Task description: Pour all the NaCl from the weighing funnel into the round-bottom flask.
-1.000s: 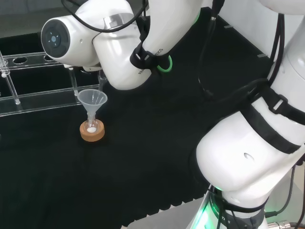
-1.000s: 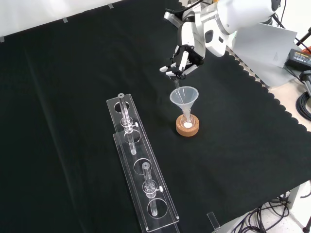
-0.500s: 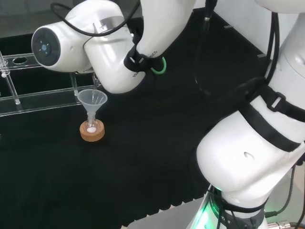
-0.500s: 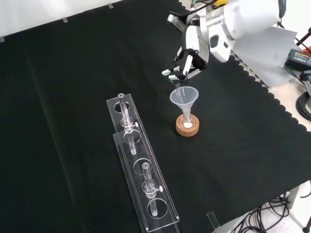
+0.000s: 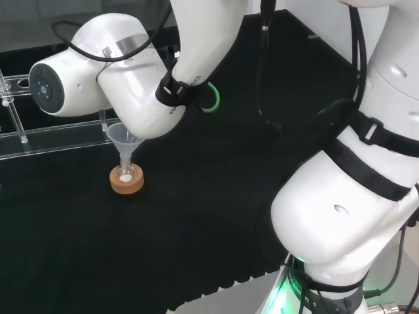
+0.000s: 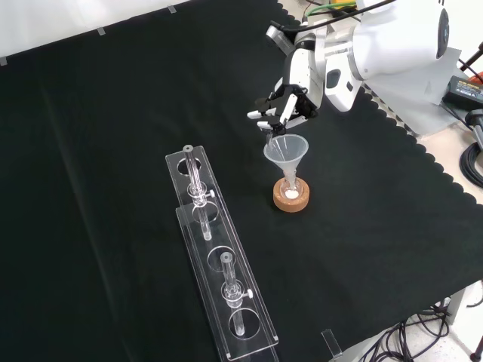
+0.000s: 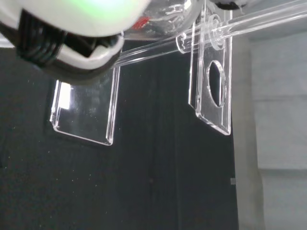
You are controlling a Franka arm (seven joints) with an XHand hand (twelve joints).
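While its fingers pinch the clear weighing funnel (image 6: 272, 138), the hand (image 6: 285, 108) hangs right of the front view's centre, above the funnelled round-bottom flask (image 6: 290, 190).

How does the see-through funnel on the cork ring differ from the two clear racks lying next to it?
The funnel stands upright, a cone narrowing to a stem; the racks lie flat as long strips with round holes. The funnel sits over a small flask on a cork ring; the racks rest on the black cloth. The hand hovers at the funnel's rim, away from the racks. Both are clear.
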